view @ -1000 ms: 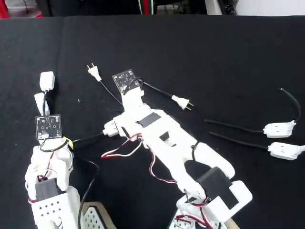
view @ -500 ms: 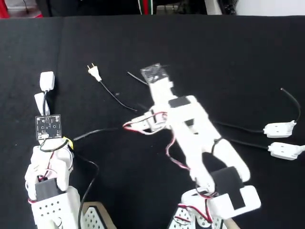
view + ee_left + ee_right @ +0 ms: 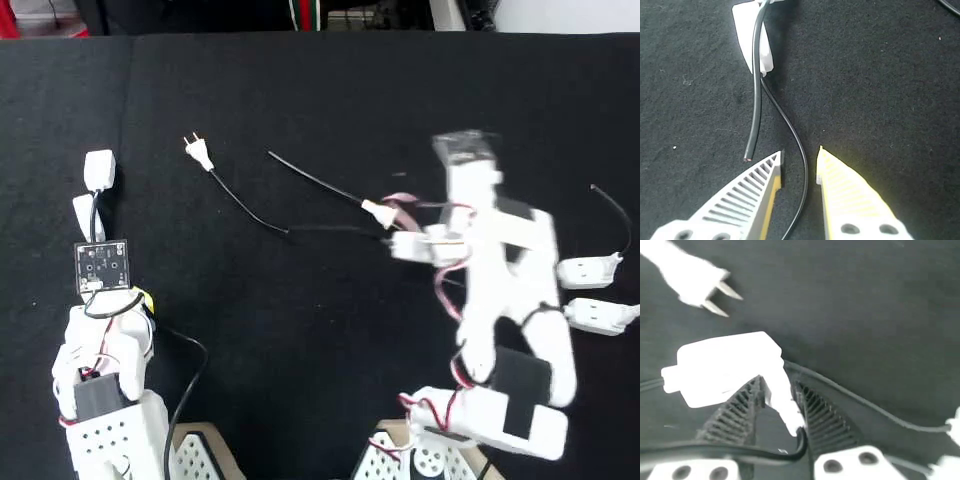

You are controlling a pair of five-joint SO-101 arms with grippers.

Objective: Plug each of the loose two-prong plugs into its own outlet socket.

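Note:
My right gripper [image 3: 777, 383] is shut on a white socket-like block [image 3: 725, 367]. Its black cord [image 3: 715, 450] trails back under the fingers, and no prongs show on it. In the high view this block [image 3: 402, 245] hangs over mid-table beside a loose two-prong plug [image 3: 378, 212]. The right wrist view has that plug [image 3: 692, 277] just beyond the block. A second plug [image 3: 197, 150] lies far to the left. My left gripper [image 3: 800, 151] is open, with a thin black cord [image 3: 802, 165] running between its tips and a white socket [image 3: 751, 40] ahead.
Two white sockets, one [image 3: 98, 168] behind the other [image 3: 85, 212], lie ahead of my left arm [image 3: 100, 345]. Two more, an upper socket [image 3: 585, 270] and a lower socket [image 3: 598, 316], sit at the right edge with cords pointing inward. The black table's [image 3: 330, 90] far edge is bare.
My right arm has swung from the left-centre of the table to the right, carrying the white block with its cord trailing behind. The left arm and both plugs have stayed put.

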